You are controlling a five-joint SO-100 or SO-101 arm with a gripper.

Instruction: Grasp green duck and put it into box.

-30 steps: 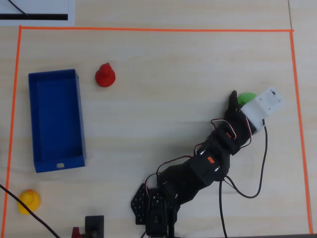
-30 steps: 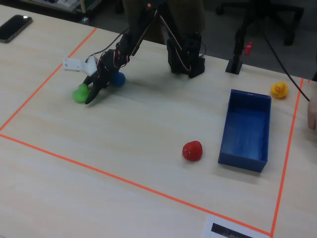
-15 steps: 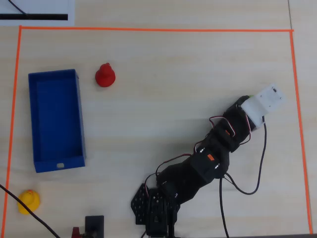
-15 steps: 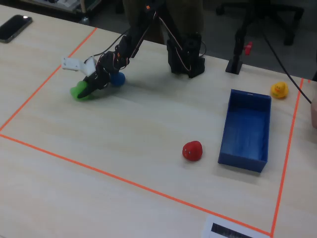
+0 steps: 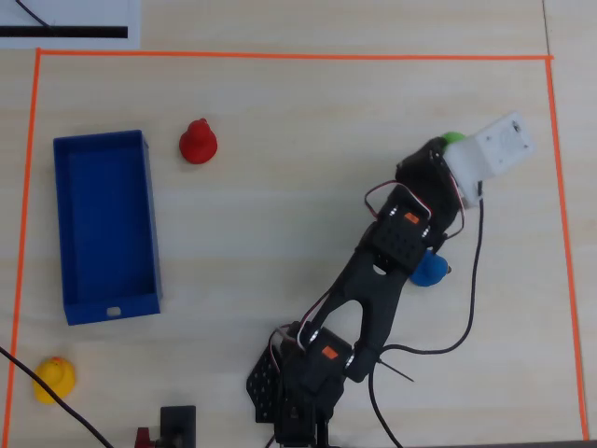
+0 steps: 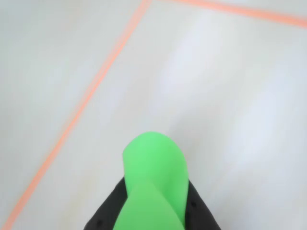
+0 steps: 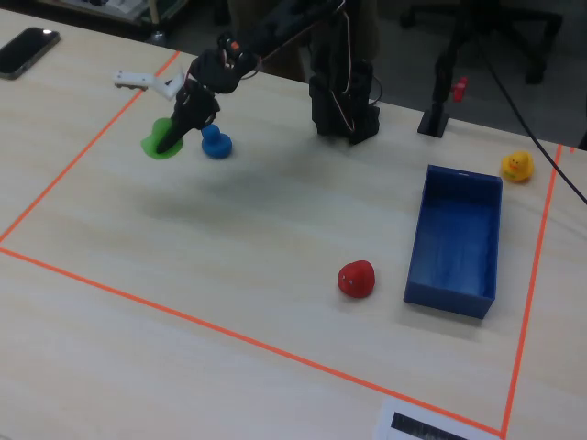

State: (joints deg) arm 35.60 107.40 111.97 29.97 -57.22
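The green duck (image 6: 153,172) fills the lower middle of the wrist view, pinched between my gripper's (image 6: 153,213) black jaws. In the overhead view only a green edge of the duck (image 5: 453,137) shows beside the white camera mount, at the far right, where the gripper (image 5: 444,147) is mostly hidden. In the fixed view the gripper (image 7: 172,137) is shut on the duck (image 7: 158,146) at the left, well above the table. The deep-blue box (image 5: 150,215) lies far off at the left of the overhead view and is empty; it is at the right in the fixed view (image 7: 449,295).
A blue duck (image 5: 431,270) sits under the arm, right next to the held duck in the fixed view (image 7: 216,143). A red duck (image 5: 198,142) stands near the box. A yellow duck (image 5: 54,379) sits beyond the box's short end. Orange tape (image 5: 280,56) borders the work area.
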